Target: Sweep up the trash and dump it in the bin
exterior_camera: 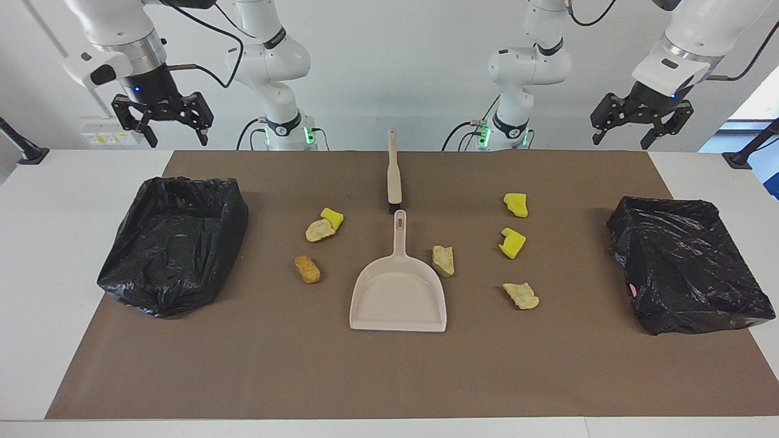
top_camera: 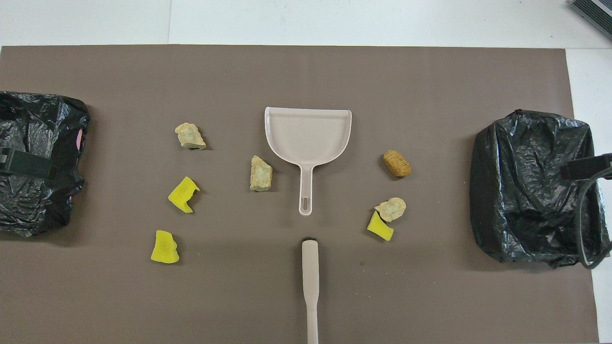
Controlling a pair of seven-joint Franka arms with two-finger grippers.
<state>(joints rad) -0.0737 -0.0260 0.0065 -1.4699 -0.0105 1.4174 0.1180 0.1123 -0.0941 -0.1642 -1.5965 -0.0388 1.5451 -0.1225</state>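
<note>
Several scraps of trash lie on the brown mat. Toward the right arm's end are a yellow chunk (exterior_camera: 332, 217) touching a tan lump (exterior_camera: 319, 230), and a golden-brown lump (exterior_camera: 307, 269). Toward the left arm's end are two yellow chunks (exterior_camera: 516, 204) (exterior_camera: 512, 242) and a tan lump (exterior_camera: 521, 295). Another tan lump (exterior_camera: 443, 260) sits beside the beige dustpan (exterior_camera: 398, 292). The beige brush (exterior_camera: 394, 173) lies nearer to the robots, in line with the pan's handle. A bin lined with a black bag stands at each end (exterior_camera: 173, 243) (exterior_camera: 688, 264). My right gripper (exterior_camera: 176, 137) and left gripper (exterior_camera: 624, 139) hang open and empty, high over the bins.
The brown mat (top_camera: 306, 306) covers most of the white table. In the overhead view the dustpan (top_camera: 308, 134) opens away from the robots, and the brush (top_camera: 310, 282) runs toward them. Bare mat lies between the scraps and each bin.
</note>
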